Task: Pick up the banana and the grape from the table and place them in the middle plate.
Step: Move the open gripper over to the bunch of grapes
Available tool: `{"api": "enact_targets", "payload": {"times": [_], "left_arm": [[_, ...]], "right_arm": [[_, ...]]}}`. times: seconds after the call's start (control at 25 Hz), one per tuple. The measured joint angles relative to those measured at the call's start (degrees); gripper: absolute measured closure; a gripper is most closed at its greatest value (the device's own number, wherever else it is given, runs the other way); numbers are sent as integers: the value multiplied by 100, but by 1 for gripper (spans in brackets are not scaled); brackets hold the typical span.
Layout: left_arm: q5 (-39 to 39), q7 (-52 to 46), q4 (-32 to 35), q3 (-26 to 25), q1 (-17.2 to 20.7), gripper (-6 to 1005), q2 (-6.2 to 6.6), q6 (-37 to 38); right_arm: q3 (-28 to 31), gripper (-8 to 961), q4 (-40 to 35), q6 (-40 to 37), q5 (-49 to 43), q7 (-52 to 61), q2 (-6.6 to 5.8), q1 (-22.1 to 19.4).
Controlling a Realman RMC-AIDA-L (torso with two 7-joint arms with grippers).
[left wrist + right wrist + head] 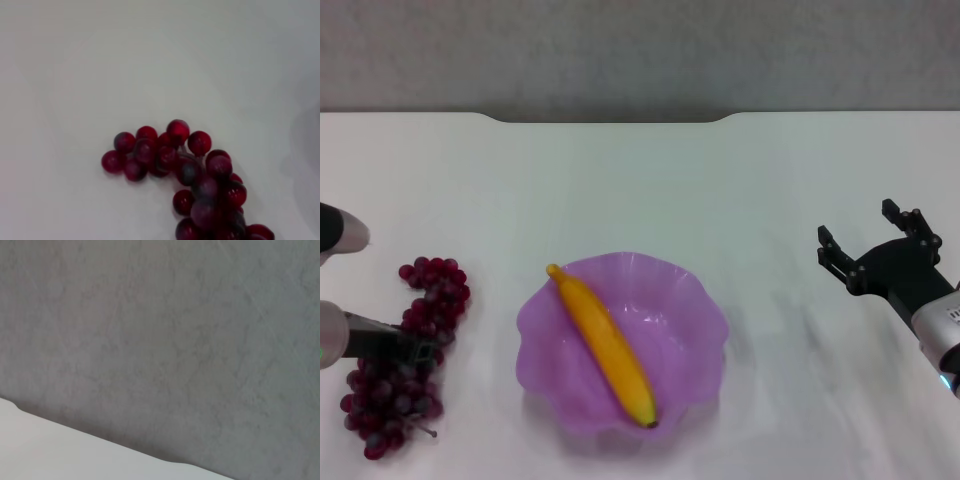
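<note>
Banana lies slantwise inside the plate, its dark tip toward the near rim and its other end resting on the far left rim. The purple plate with its wavy rim sits in the middle of the white tabletop. Grapes lie on the tabletop to the left of the plate, apart from it, in a curved bunch running from far to near. The left claw reaches in from the left edge right at the middle of the bunch; whether it is parted or clenched on the grapes cannot be told. The left wrist view shows the grapes close up on the bare tabletop. The right claw hovers above the tabletop well to the right of the plate, fingers spread and holding nothing.
</note>
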Motion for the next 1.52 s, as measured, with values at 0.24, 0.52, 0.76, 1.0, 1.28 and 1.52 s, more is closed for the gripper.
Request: {"api": "enact_targets", "payload": {"times": [0.24, 0.52, 0.76, 1.0, 1.28, 1.52], "left_arm": [[-54, 3, 0, -48, 11, 570, -7, -20], [-172, 15, 4, -43, 93, 600, -20, -146], [-412, 68, 39, -37, 203, 612, -3, -288], [-532, 76, 59, -5, 268, 629, -6, -424], [-764, 147, 73, -8, 406, 669, 1, -557], [-787, 167, 21, 0, 412, 746, 1, -610]], "right_arm": [[-1, 64, 0, -10, 0, 3, 0, -8], [0, 65, 1, -17, 0, 4, 0, -7], [3, 65, 1, -25, 0, 4, 0, -7], [-3, 64, 0, -26, 0, 4, 0, -7], [-3, 64, 1, -26, 0, 4, 0, -21], [-4, 65, 1, -26, 0, 4, 0, -25]]}}
